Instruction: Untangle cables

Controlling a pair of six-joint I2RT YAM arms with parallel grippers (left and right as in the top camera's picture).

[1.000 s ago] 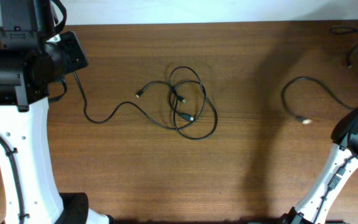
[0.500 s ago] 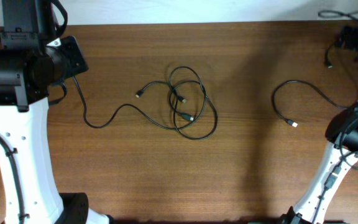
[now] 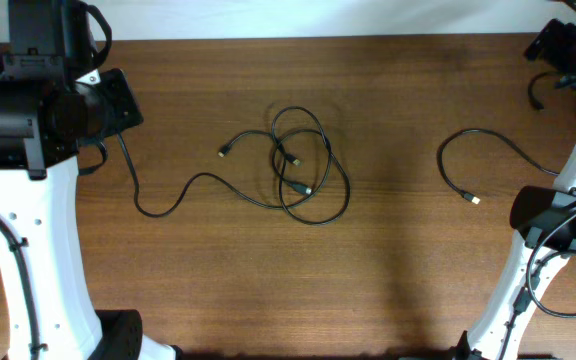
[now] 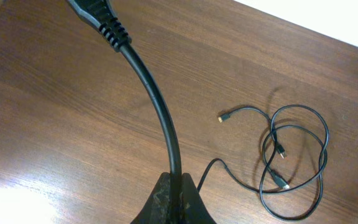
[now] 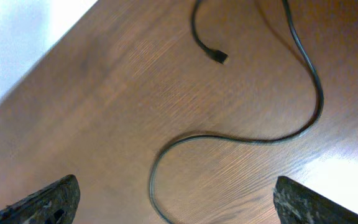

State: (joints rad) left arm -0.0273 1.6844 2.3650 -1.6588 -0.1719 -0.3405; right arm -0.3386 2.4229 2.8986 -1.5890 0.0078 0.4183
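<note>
Two fingers of the left gripper (image 4: 176, 199) are seen pressed together at the bottom edge of the left wrist view, clamped on a thin black flexible cable (image 4: 160, 112). From between them the cable rises in a curve to a ribbed black plug sleeve (image 4: 107, 28) close to the lens. Past the fingers, the cable is trailed across the brown wooden table (image 4: 55, 124) to a knot of looped black cords (image 4: 294, 158). A gold-tipped plug (image 4: 221, 117) is stuck out from the knot's near side. The knot lies well apart from the fingers.

The fingers of the right gripper (image 5: 179, 202) are shown only as dark tips in the two bottom corners of the right wrist view, spread wide with nothing held between them. A loose black cable (image 5: 260, 138) is laid on the table ahead of them, untouched, and is curved away to a small dark plug (image 5: 219, 57).

From overhead, the whole layout is given, which neither wrist view offers. The knot sits at mid-table. The held cable is draped from the left arm toward it in a low sag. The loose cable is set off alone toward the right, separate from the knot. The closure of the left fingers cannot be told from above.
</note>
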